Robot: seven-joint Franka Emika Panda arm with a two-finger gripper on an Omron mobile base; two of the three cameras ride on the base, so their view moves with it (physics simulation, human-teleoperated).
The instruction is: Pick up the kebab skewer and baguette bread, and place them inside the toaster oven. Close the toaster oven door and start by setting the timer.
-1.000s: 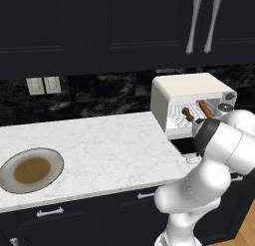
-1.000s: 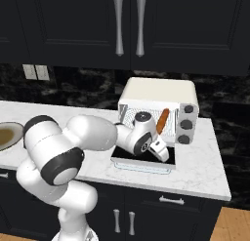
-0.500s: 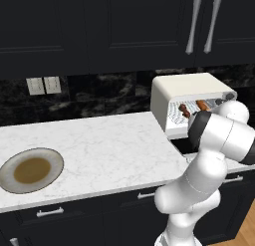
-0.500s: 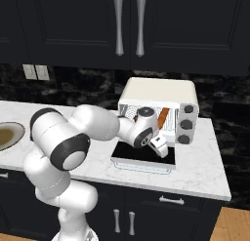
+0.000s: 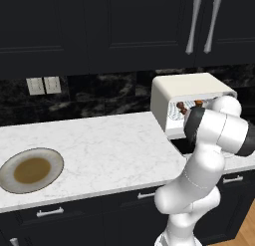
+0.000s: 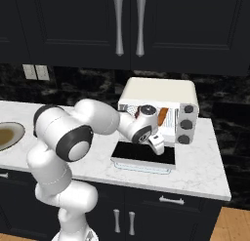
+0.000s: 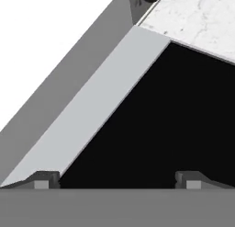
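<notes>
The gripper [image 6: 157,145], jaws spread and empty, is held over the lowered toaster oven door [image 6: 144,156], apparently to lift its front edge.

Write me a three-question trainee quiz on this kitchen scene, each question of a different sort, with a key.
1. True or false: the toaster oven door is closed.
2. Multiple choice: the baguette lies (a) on the plate, (b) inside the toaster oven, (c) on the counter.
3. Fill in: the gripper, looking down at the door's dark glass, has its fingers ____.

Key: 1 false, it lies folded down flat. 2 b, on the rack beside the skewer. 3 open, holding nothing.
</notes>
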